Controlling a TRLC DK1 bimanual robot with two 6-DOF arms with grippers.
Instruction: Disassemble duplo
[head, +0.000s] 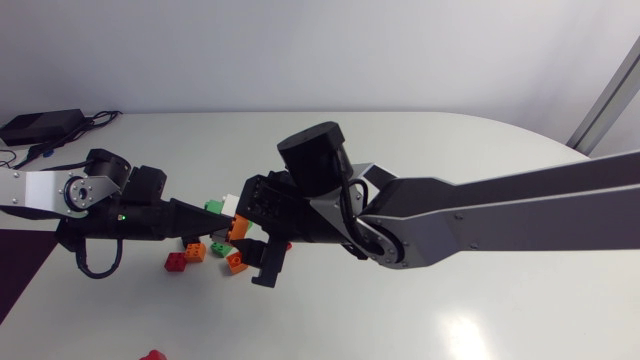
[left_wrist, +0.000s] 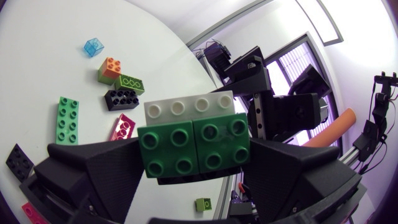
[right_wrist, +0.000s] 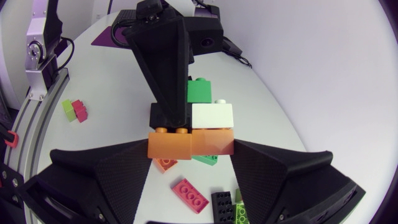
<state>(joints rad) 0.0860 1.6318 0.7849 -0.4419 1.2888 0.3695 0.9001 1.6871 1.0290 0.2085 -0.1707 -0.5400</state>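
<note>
A small duplo stack hangs above the table between my two grippers. In the left wrist view my left gripper (left_wrist: 194, 158) is shut on its two green bricks (left_wrist: 194, 147), with a white brick (left_wrist: 189, 107) stuck on beyond them. In the right wrist view my right gripper (right_wrist: 191, 150) is shut on the orange bricks (right_wrist: 189, 144); the white brick (right_wrist: 212, 116) and a green brick (right_wrist: 199, 91) lie ahead, with the left gripper's black fingers (right_wrist: 165, 68) over them. From above, the left gripper (head: 205, 212) and right gripper (head: 246, 226) meet at the stack (head: 228, 208).
Loose bricks lie under and around the grippers: a red one (head: 177, 262), an orange one (head: 236, 262), a green plate (left_wrist: 67, 119), a black brick (left_wrist: 121, 98), a clear blue one (left_wrist: 93, 47), a pink plate (right_wrist: 189, 194). A black box (head: 40, 124) sits at the table's far left.
</note>
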